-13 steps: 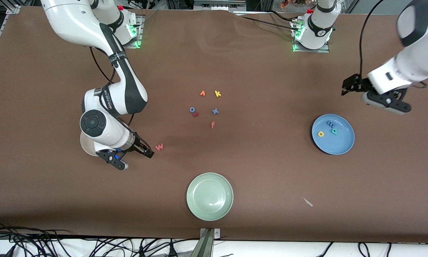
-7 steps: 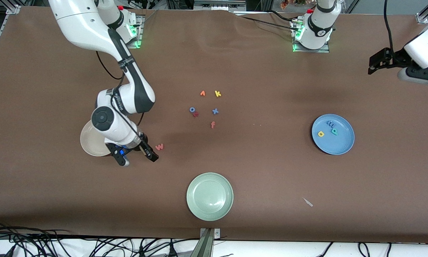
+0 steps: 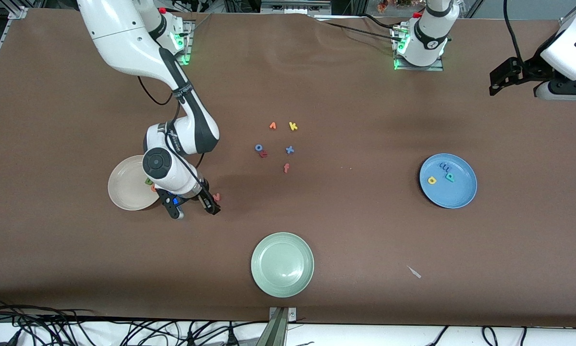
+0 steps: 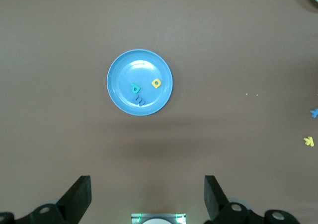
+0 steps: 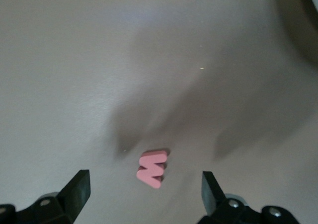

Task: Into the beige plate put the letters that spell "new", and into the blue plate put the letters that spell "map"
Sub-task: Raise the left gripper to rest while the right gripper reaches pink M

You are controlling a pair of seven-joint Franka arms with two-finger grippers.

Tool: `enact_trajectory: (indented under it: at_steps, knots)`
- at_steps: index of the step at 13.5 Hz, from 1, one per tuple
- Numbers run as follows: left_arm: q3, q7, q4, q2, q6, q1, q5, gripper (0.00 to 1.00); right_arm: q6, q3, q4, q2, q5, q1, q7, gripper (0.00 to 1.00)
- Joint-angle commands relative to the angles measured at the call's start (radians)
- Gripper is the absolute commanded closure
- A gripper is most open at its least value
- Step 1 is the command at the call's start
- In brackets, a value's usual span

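Right gripper over pink w
Jaws spread, nothing grasped; left gripper waits, jaws spread.

Right gripper low, jaws open; left gripper raised, waiting, jaws open.

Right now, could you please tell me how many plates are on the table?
3: the beige plate beside the right claw, partly hidden by that arm; the green plate nearest the front camera; the blue plate toward the left arm's end.
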Motion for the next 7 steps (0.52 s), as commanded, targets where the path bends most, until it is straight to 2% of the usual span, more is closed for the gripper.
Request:
enact_trajectory:
  at_steps: [1, 3, 5, 7]
  knots:
    - [0.005, -0.006, 0.063, 0.065, 0.008, -0.007, 0.013, 0.0, 0.012, -0.004, -0.004, 0.014, 0.018, 0.005, 0.019, 0.02]
    - [0.008, -0.006, 0.066, 0.079, 0.034, 0.007, -0.006, 0.0, 0.012, -0.002, -0.001, 0.025, 0.018, 0.002, 0.014, 0.06]
    - [0.057, 0.003, 0.06, 0.08, 0.048, 0.013, -0.084, 0.0, 0.016, -0.002, 0.005, 0.036, 0.019, 0.002, 0.013, 0.11]
    - [0.057, -0.001, 0.062, 0.081, 0.047, 0.01, -0.081, 0.0, 0.016, -0.002, 0.016, 0.042, 0.022, 0.002, 0.01, 0.15]
